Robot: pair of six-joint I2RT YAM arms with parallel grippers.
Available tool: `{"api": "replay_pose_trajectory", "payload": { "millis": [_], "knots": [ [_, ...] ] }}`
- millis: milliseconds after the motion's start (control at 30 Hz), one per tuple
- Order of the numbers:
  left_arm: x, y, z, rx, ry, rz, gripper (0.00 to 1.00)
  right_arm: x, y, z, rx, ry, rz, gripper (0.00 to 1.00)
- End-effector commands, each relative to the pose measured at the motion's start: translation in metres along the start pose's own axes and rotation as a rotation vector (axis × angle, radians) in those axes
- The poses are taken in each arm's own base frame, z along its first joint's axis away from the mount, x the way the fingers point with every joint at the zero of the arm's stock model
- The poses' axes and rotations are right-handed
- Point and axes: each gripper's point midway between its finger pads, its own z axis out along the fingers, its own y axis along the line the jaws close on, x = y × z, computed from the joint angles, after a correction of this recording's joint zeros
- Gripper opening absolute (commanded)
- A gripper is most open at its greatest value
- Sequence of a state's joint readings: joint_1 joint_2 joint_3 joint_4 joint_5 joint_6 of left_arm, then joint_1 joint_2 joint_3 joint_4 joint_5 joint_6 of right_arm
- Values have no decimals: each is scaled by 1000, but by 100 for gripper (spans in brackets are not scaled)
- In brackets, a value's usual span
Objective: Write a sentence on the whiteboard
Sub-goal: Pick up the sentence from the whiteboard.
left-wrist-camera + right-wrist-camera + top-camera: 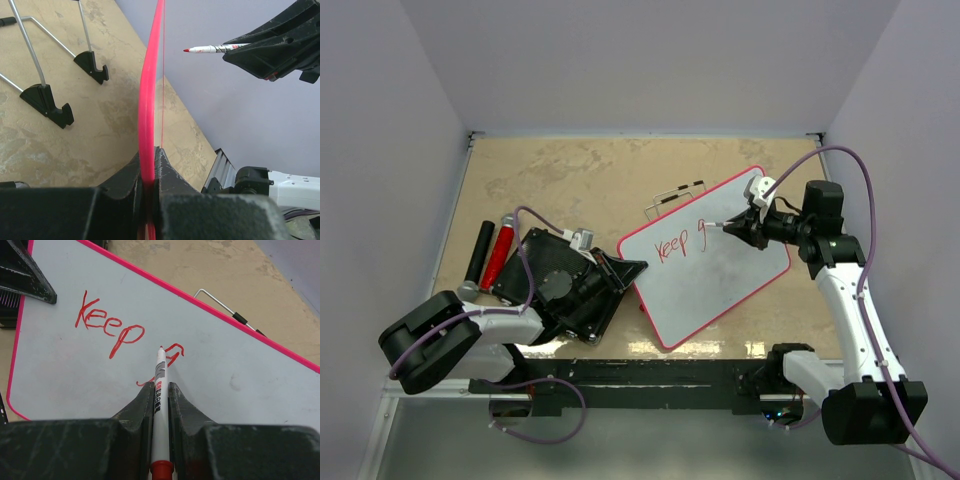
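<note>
The whiteboard with a thin red rim lies tilted in the middle of the table. My left gripper is shut on its left edge; in the left wrist view the red rim runs up from between the jaws. My right gripper is shut on a white marker with a red tip, its tip just over the board. The sentence reads "Keep g" in red. The marker also shows in the left wrist view, its tip a little off the board.
A black cylinder and a red cylinder lie at the left. A wire stand with black clips lies behind the board. A black ribbed slab sits under my left arm.
</note>
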State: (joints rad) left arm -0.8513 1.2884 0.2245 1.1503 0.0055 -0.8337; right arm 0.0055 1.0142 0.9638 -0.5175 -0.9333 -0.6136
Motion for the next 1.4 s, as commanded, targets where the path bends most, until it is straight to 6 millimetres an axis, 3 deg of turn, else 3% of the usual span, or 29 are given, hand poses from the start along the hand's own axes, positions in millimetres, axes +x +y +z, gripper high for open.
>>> {"api": "replay_pose_trajectory", "payload": {
  "millis": [0, 667, 1367],
  "knots": [
    [2, -11, -3, 64, 21, 70, 0, -9, -3, -3, 9, -13, -33, 0],
    [3, -10, -4, 62, 25, 70, 0, -11, -3, -8, 21, -1, -74, 0],
    [2, -11, -4, 70, 23, 70, 0, 0, -7, -9, 40, 48, -86, 0]
  ]
}}
